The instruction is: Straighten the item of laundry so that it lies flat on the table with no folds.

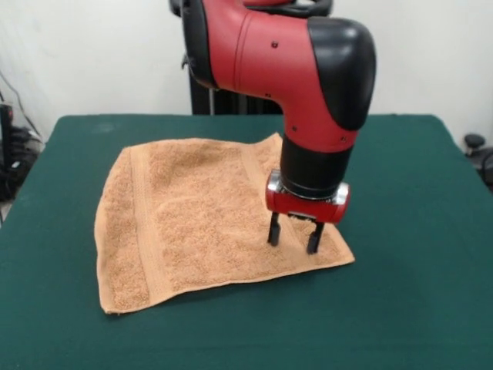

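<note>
The orange towel (204,223) lies spread almost flat on the green surface (416,308). The red arm (308,85) comes down over its right corner; the fingers (273,230) stand apart, tips at the cloth, holding nothing.

Arm (308,85) cut off by top edge; base mostly hidden behind it. Arm covers part of the towel's (192,223) far right side, incl. the woven band there. Table (416,308) cropped at the bottom edge and both lower sides. Whether the fingers (273,229) touch the towel: can't tell. Clutter at left and right edges cropped, unidentifiable.
</note>
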{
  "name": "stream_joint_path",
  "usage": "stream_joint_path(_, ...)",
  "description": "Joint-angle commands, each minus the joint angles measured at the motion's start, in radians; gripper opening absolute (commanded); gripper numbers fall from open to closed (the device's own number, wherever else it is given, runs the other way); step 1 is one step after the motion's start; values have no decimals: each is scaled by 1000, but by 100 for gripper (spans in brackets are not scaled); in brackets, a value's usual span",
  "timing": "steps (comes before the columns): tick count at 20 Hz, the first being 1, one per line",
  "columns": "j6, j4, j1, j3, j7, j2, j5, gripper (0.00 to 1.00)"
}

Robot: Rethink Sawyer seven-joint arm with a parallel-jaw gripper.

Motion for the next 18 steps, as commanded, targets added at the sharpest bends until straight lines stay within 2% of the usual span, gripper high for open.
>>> stream_joint_path(1, -117, 197, 25, 101, 254, -2, 31, 100)
stream_joint_path(6, -175, 249, -13, 127, 211, -8, 9, 100)
stream_joint_path(11, -183, 258, -34, 148, 193, -5, 18, 100)
stream_joint_path(18, -201, 212, 15, 123, 246, 52, 53, 100)
